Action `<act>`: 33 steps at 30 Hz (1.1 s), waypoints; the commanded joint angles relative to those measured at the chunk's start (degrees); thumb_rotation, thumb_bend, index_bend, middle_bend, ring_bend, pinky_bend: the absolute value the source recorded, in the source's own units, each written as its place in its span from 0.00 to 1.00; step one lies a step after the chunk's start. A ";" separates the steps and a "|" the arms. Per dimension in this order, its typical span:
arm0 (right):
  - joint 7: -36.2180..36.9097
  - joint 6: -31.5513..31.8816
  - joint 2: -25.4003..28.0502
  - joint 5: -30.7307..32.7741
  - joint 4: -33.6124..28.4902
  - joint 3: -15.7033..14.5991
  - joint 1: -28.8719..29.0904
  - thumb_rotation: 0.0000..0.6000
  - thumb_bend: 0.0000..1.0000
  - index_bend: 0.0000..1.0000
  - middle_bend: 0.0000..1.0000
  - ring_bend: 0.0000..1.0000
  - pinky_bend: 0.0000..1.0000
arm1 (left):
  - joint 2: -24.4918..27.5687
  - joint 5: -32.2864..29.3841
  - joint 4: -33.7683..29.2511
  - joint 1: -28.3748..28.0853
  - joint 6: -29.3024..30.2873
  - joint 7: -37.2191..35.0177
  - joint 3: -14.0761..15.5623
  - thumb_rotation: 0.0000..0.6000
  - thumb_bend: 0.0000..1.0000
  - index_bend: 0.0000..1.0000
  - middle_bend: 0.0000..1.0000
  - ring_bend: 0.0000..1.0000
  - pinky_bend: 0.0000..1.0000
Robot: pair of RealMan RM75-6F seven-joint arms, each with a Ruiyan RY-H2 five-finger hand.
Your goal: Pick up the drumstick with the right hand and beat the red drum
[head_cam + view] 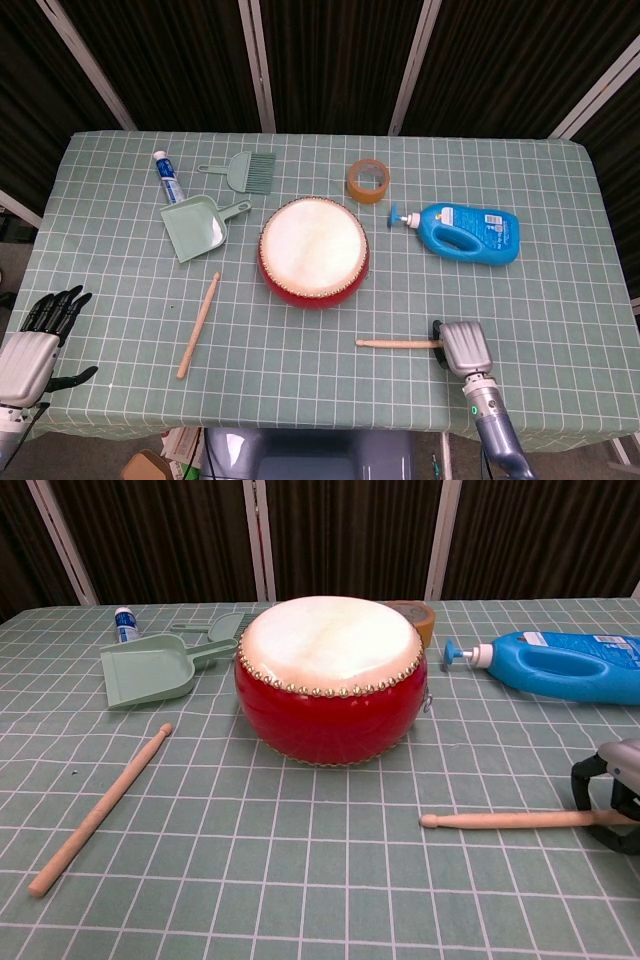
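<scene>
The red drum with its pale skin stands upright mid-table. To its right front a wooden drumstick lies flat on the cloth, tip pointing left. My right hand sits over the stick's butt end, and its dark fingers curl down around it on both sides. That end is hidden under the hand. My left hand hangs off the table's near left edge, fingers spread and holding nothing.
A second drumstick lies left of the drum. Behind it are a green dustpan, a small brush and a tube. A tape roll and a blue bottle lie behind and to the right.
</scene>
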 commanded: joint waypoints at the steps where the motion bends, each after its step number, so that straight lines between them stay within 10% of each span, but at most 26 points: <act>1: 0.74 0.55 0.70 -0.67 -1.04 0.12 -0.06 1.00 0.78 0.90 1.00 1.00 0.94 | -0.02 -0.02 0.03 -0.01 -0.02 0.00 -0.01 1.00 0.00 0.00 0.00 0.00 0.00; 14: 2.39 4.81 7.31 -2.28 -10.93 4.26 0.30 1.00 0.80 0.93 1.00 1.00 0.94 | -0.14 0.13 0.11 0.06 0.20 0.23 -0.02 1.00 0.00 0.00 0.00 0.00 0.00; 33: 4.67 6.57 15.97 12.49 -25.32 18.95 4.28 1.00 0.81 0.95 1.00 1.00 0.94 | 0.01 0.20 0.03 -0.11 -0.07 -0.29 0.03 1.00 0.00 0.00 0.00 0.00 0.00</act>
